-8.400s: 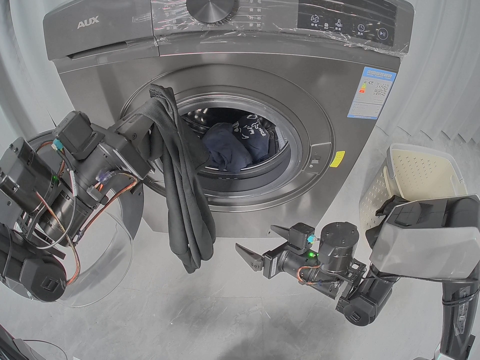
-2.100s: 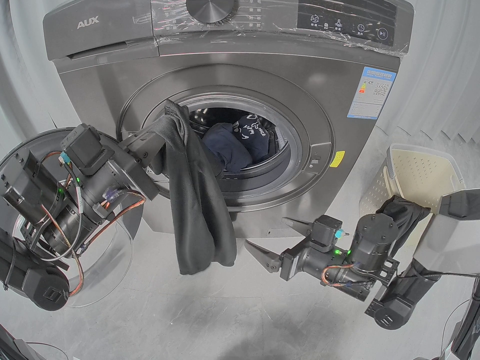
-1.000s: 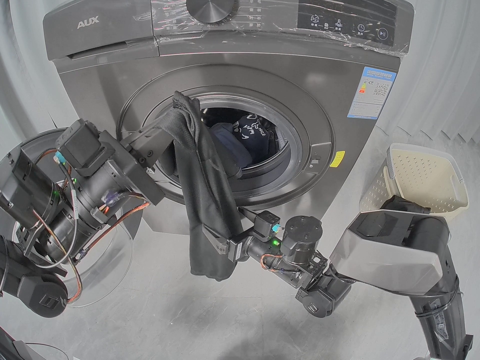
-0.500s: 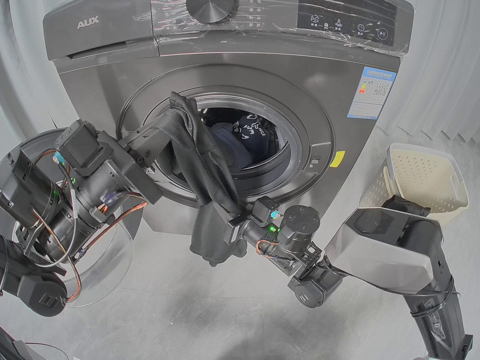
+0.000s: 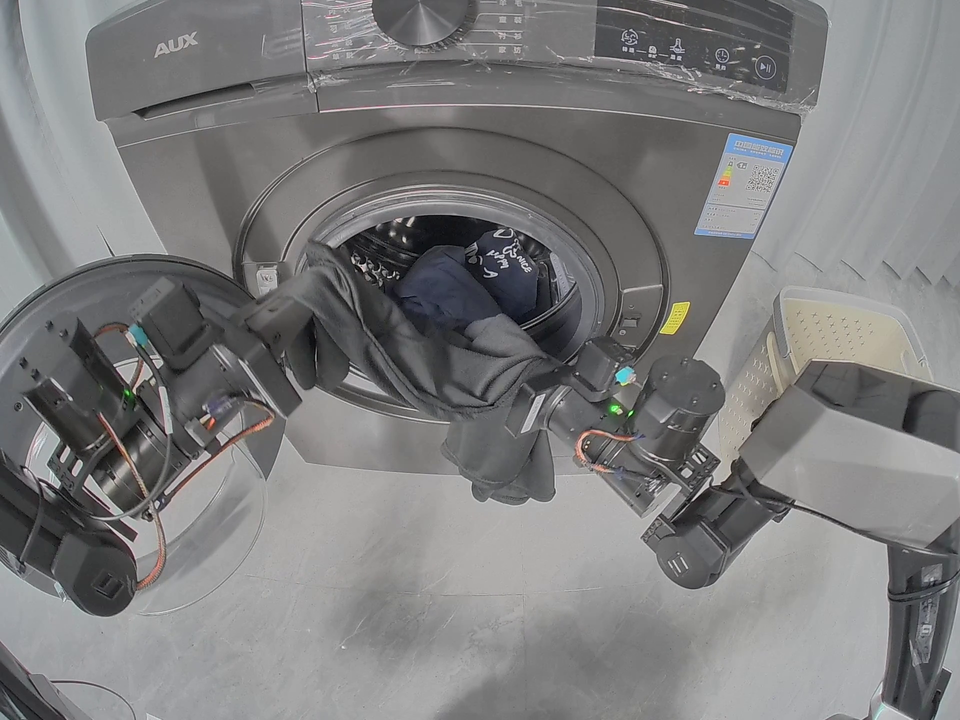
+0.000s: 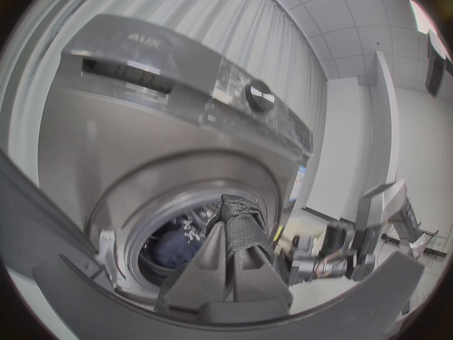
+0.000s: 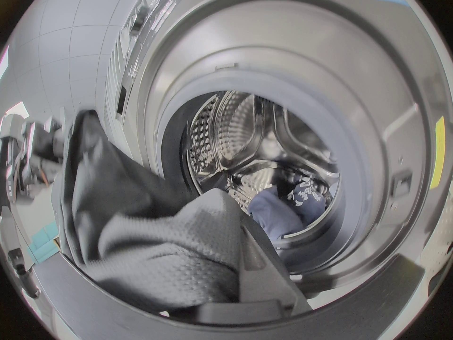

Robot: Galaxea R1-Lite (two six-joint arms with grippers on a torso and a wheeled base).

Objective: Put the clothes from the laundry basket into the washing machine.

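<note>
Head view: the washing machine (image 5: 200, 182) stands with its round glass door (image 5: 90, 277) swung open on the robot's left. The cream laundry basket (image 5: 850, 337) sits on the floor to the right, behind the right arm. A dark grey garment (image 5: 440, 362) is slung like a hammock across the lower lip of the porthole. One end is pinched in the left claw (image 5: 290, 317) at the porthole's left edge. Its middle is bunched in the right claw (image 5: 530, 407) at the lower right, and a tail hangs below that claw, outside the machine. Navy clothes (image 5: 450, 287) already lie in the drum just behind it.

The step in hand looks like feeding this garment through the opening, and none of it is inside yet. The next move calls for the right claw to carry its bunch up and over the rubber lip and deep enough that the tail follows. Then both claws need to let go. If the tail is left out, it could drape over the rim.

The left wrist view gives the pinch itself: the left claw (image 6: 233, 260) is closed tight on a fold of the garment (image 6: 240, 218). The right wrist view looks straight into the drum (image 7: 245, 133), with the navy clothes (image 7: 278, 216) low at the back. There the garment (image 7: 165, 256) is heaped over the right claw, clamped against its one bare finger (image 7: 264, 270).
</note>
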